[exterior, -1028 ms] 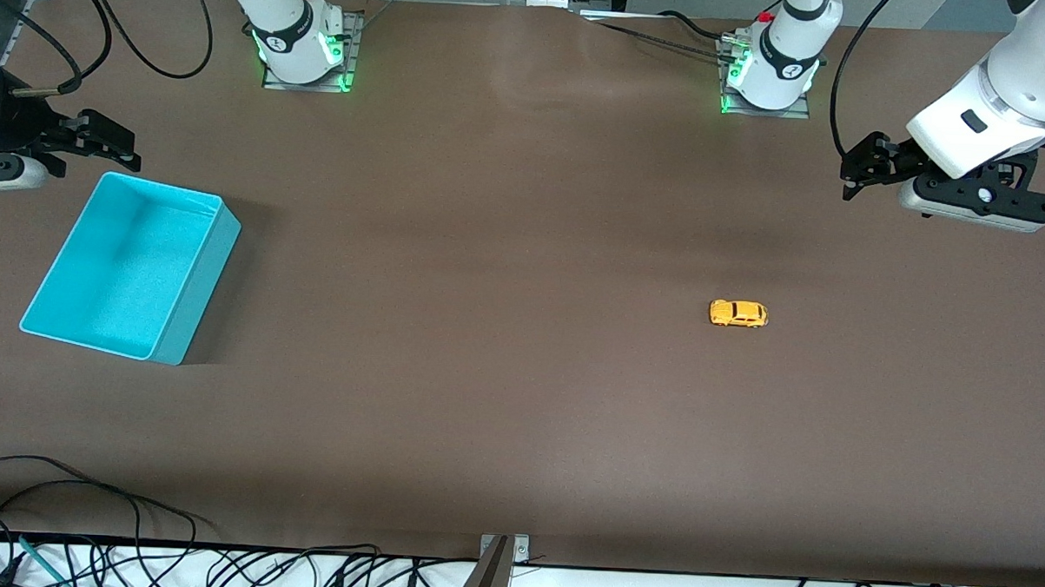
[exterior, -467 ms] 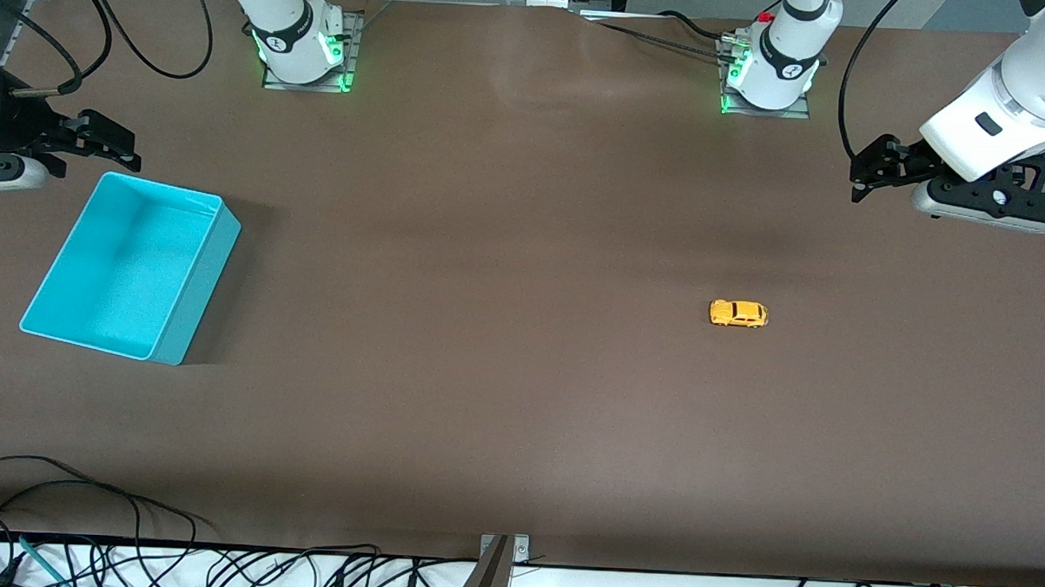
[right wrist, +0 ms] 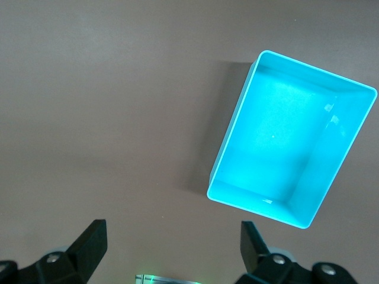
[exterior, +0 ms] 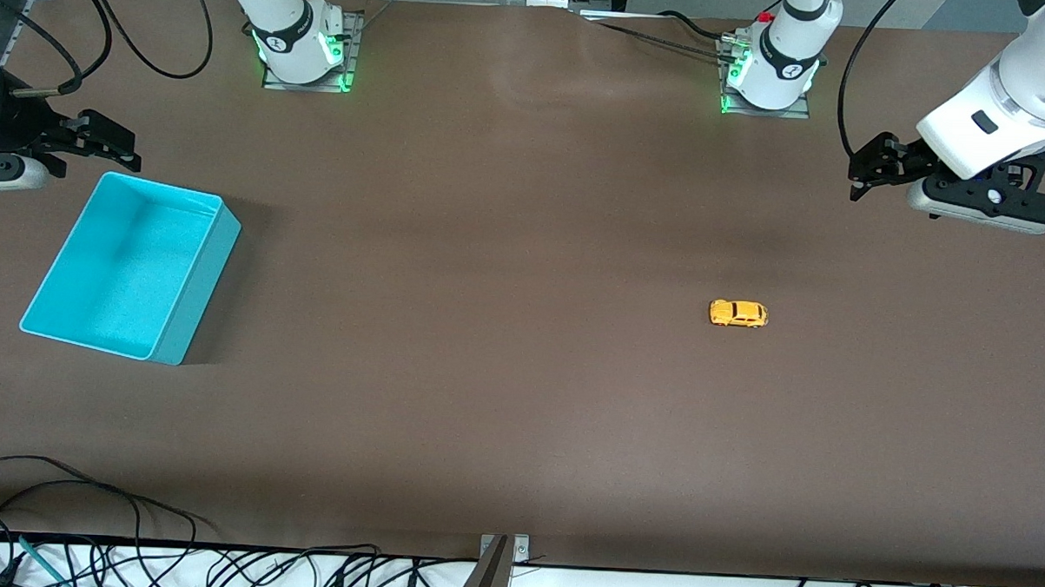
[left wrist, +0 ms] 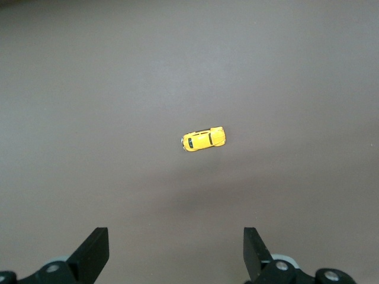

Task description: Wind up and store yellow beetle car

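Observation:
The yellow beetle car (exterior: 738,313) stands on its wheels on the brown table toward the left arm's end; it also shows in the left wrist view (left wrist: 203,139). My left gripper (exterior: 868,171) is open and empty, up in the air over bare table near the left arm's end, well apart from the car; its fingers (left wrist: 95,251) frame bare table. My right gripper (exterior: 110,143) is open and empty, over the table beside the turquoise bin (exterior: 214,257). The bin is empty and also shows in the right wrist view (right wrist: 225,142).
The arm bases (exterior: 301,38) stand along the table edge farthest from the front camera. Cables (exterior: 63,495) lie along the table edge nearest that camera. A metal bracket (exterior: 503,553) sits at the middle of that edge.
My left gripper has barely moved. The car, the bin and the right arm have not moved.

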